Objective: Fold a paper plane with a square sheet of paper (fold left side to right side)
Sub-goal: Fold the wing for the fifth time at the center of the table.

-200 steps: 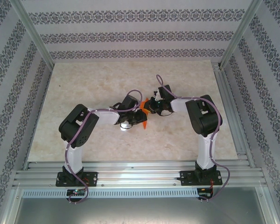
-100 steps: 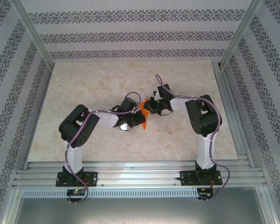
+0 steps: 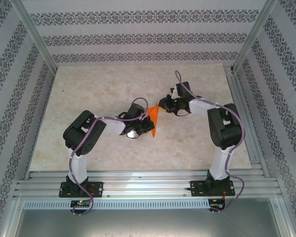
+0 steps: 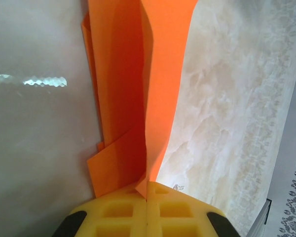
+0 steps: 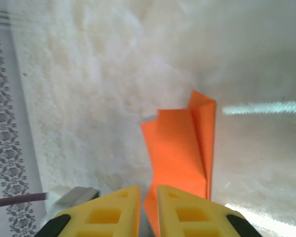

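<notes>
From above, the orange paper [image 3: 152, 121] sits about at the middle of the marble-patterned table [image 3: 89, 98]. It is a folded wedge, its broad end toward 12 o'clock and its narrow tip toward 6 o'clock. The left gripper [image 3: 144, 120] meets it from 9 o'clock, and the right gripper [image 3: 163, 104] sits just beside its upper corner, at about 1 o'clock of the paper.

In the left wrist view the left gripper [image 4: 147, 190] has its yellow fingers [image 4: 113, 212] pressed together with no gap, and the lower edge of the orange paper [image 4: 160, 89] is pinched in the seam between them. The paper runs away from the fingers toward 12 o'clock in several stacked layers with a sharp crease down the middle. One loose flap corner hangs out toward 8 o'clock.

In the right wrist view the right gripper [image 5: 149, 190] shows its jaws only a narrow slit apart. The orange paper [image 5: 180, 148] lies just beyond the fingertips [image 5: 123, 202], reaching toward 1 o'clock, with a folded strip along its 3 o'clock edge. A sliver of orange shows down in the slit, but whether the fingers touch it I cannot tell
</notes>
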Motion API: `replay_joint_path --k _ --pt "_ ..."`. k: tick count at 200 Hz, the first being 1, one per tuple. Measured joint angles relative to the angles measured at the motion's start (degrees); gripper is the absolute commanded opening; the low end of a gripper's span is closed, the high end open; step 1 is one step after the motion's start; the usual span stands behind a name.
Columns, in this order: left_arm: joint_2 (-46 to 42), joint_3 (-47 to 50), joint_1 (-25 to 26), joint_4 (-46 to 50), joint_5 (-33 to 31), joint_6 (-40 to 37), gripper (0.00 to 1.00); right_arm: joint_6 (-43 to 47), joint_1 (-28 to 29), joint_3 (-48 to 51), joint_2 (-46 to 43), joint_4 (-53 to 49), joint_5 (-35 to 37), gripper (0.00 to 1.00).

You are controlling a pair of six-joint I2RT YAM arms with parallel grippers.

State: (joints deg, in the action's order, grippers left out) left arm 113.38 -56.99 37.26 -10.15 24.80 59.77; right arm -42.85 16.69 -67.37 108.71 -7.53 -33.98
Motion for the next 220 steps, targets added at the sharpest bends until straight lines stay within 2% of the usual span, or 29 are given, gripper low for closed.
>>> replay_joint_path --k 35,74,148,220 --pt "0.04 0.00 0.00 0.00 0.00 0.15 0.00 0.04 1.09 6.86 -6.58 3.30 0.02 0.11" --pt "0.04 -0.02 0.00 0.02 -0.02 0.15 0.00 -2.71 5.97 12.37 -3.10 5.86 -0.02 0.10" --pt "0.11 -0.39 0.00 0.59 -0.02 0.17 0.00 -4.83 7.21 10.99 2.89 9.07 -0.20 0.10" --pt "0.17 -0.42 0.00 0.57 -0.02 0.17 0.00 0.09 6.78 5.44 5.49 3.48 0.46 0.10"
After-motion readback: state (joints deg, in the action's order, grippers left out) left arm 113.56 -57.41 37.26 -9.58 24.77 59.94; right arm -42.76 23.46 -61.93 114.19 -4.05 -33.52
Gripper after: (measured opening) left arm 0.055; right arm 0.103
